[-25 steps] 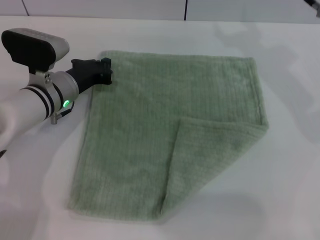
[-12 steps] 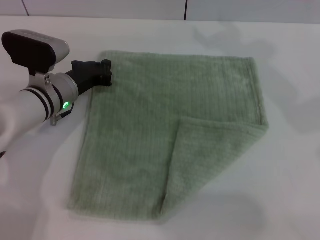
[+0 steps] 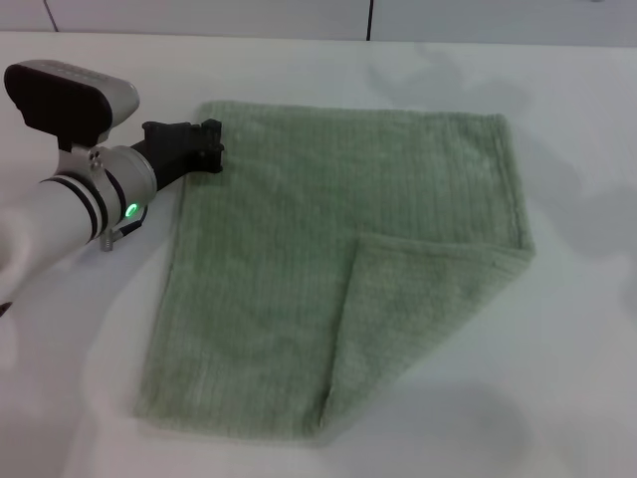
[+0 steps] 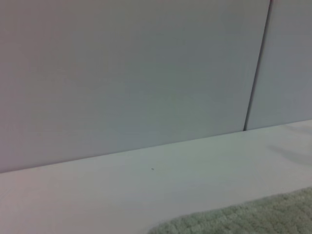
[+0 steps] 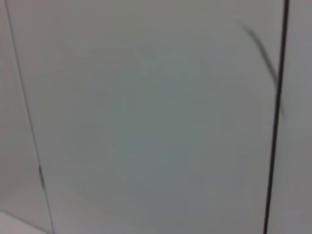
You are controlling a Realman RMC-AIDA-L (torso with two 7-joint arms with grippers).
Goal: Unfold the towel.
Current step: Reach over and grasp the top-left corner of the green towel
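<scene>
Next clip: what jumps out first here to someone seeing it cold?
The pale green towel fills the middle of the white table, with its near right corner folded back over itself. The left gripper sits at the towel's far left corner, touching its edge. The right gripper is not in view.

White table [image 3: 577, 378] w/ pale panelled wall [image 4: 126, 73] behind it

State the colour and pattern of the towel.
The towel is pale sage green with fine ribbed stripes, one corner folded over. The head view shows it best.
</scene>
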